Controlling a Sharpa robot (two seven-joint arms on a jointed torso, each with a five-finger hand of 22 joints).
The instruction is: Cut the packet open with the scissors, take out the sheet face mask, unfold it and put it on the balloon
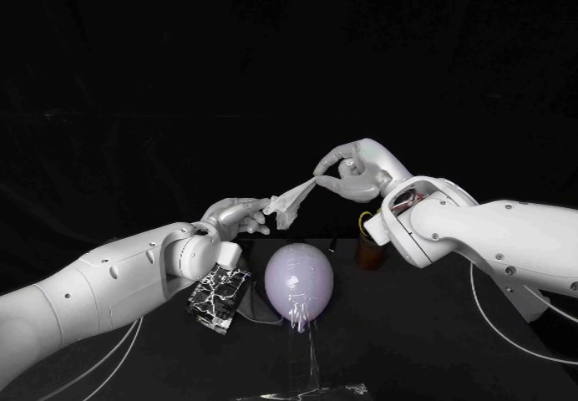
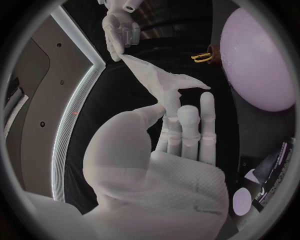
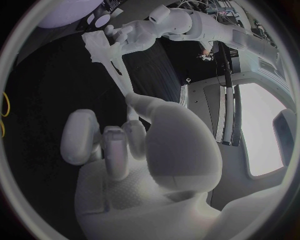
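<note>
Overhead, from the head view, you see the sheet face mask stretched in the air between both hands, above the black table and above the balloon. The left hand grips the mask's lower, wider end. The right hand sits higher and pinches the upper end between thumb and finger. The mask is only partly unfolded and runs as a crumpled band from one hand to the other. The pale lilac balloon stands near the middle of the table on a clear stand. The packet, black with white print, lies just beside the balloon on the left arm's side, partly hidden by that arm's wrist. Toward the table's far edge, a brown holder carries the scissors, with their yellow handles showing at the top.

Next, check the left wrist view. The left hand clamps the sheet face mask between its thumb and the nearest finger, with the other fingers straight. The mask narrows toward the right hand, which holds its far tip. The balloon, the scissors and the packet are also visible.

Finally, check the right wrist view. The right hand has its fingers curled in, and the thumb tip meets the sheet face mask. The mask widens toward the left hand, which grasps it. The balloon is apart from the mask.
</note>
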